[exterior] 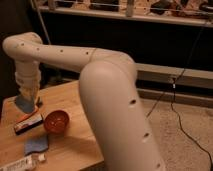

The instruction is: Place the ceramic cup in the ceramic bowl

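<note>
At the left of the frame the end effector [28,95] hangs over the tabletop [62,99] with the ceramic cup [23,103] at its tip. It is clamped on the cup. The ceramic bowl [56,121] sits apart, lower right. If the cup comes free here, I reckon it lands beside the bowl or clips its rim.

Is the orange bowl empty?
Empty: the ceramic bowl shows only its orange inside. The ceramic cup is left of it, under the gripper.

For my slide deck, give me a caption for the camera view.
Robot arm reaches over a wooden table, gripper at the blue-grey cup, near the orange bowl.
</note>
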`<state>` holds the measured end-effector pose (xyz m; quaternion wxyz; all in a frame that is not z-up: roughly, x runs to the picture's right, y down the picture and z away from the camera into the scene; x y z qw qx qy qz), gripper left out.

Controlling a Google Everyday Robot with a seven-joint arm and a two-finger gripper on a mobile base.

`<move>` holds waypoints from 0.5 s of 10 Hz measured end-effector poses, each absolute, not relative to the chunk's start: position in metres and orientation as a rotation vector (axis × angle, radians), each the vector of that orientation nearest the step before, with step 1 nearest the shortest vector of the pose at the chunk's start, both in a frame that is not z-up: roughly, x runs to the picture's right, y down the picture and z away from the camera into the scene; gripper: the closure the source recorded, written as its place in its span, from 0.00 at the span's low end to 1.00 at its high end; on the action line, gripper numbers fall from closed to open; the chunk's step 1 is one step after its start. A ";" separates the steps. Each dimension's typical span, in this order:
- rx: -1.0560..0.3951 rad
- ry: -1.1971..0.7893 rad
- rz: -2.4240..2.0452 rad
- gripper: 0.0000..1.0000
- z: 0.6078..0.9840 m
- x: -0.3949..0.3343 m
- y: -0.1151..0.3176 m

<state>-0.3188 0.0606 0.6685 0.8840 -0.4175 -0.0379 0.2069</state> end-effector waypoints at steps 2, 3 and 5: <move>-0.839 -0.042 0.448 1.00 0.681 -0.288 0.090; -0.825 -0.028 0.468 1.00 0.690 -0.279 0.100; -0.818 -0.021 0.517 1.00 0.709 -0.286 0.112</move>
